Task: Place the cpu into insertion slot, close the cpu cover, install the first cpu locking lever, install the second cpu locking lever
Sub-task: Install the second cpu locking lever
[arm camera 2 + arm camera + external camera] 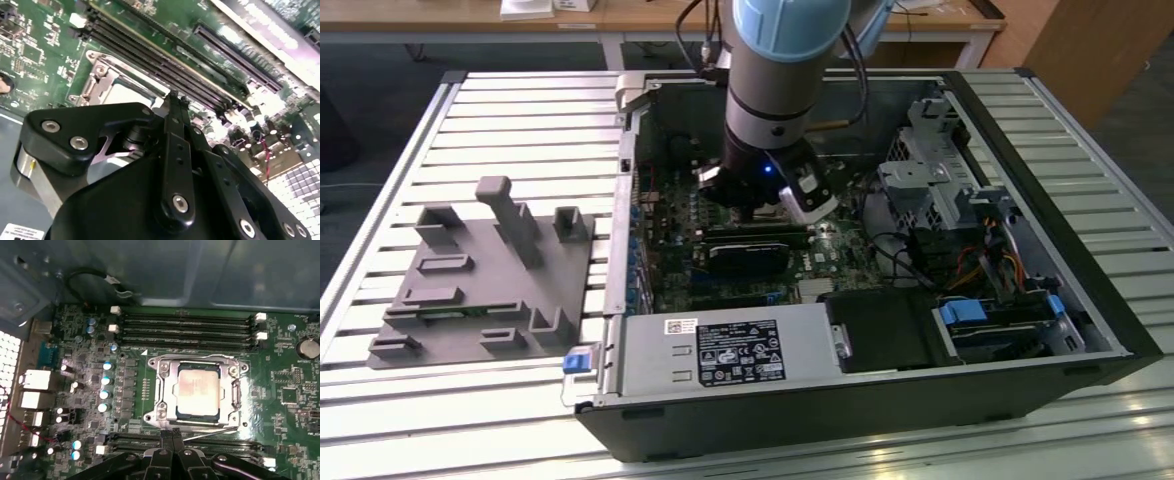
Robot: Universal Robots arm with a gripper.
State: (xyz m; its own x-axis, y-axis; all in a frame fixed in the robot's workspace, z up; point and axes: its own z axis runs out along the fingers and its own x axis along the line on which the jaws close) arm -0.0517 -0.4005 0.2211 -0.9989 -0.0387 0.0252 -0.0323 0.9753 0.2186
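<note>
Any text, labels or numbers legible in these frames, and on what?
Nothing can be quoted.
Black label on the power supply: print too small to read.
White sticker above it: too small.
cpu top: no print legible.
Circuit board markings: blurred.

Slatted metal table (520,100), open computer case (854,410) lying on it, grey fixture block (480,280) beside the case

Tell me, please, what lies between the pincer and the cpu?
In the first wrist view, the cover's near edge and a thin silvery lever lie between the pincer and the cpu.
</note>
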